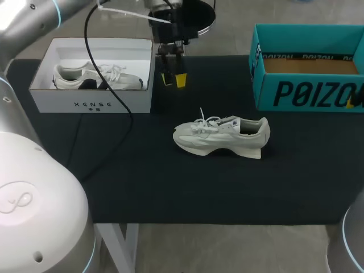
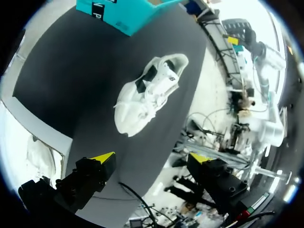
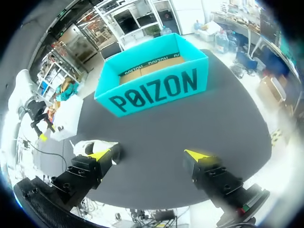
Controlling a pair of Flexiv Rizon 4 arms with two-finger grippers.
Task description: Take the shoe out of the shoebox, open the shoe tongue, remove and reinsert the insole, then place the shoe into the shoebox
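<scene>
Lying on its sole on the black surface (image 1: 142,187), the white shoe (image 1: 222,136) sits well apart from the left pincer (image 1: 173,78), out ahead of its wide-spread, empty fingers. The right pincer (image 3: 149,154) also gapes wide with nothing held, facing the teal shoebox (image 3: 152,80), the shoe showing just past one finger.

"What are those arms made of?"

"Fat, rounded shells of silvery grey metal. The left arm (image 1: 34,187) and right arm (image 1: 352,239) both have pale blue rings at the joints. The left has a looped emblem (image 1: 16,200) pressed in, plus a thin black cable (image 1: 86,45) and a white cable (image 1: 133,15)."

"And the ends?"

"The left gripper (image 1: 173,79) and right gripper (image 3: 148,154) match. Both have blocky black fingers, small screw holes and bright yellow wedge tips."
</scene>
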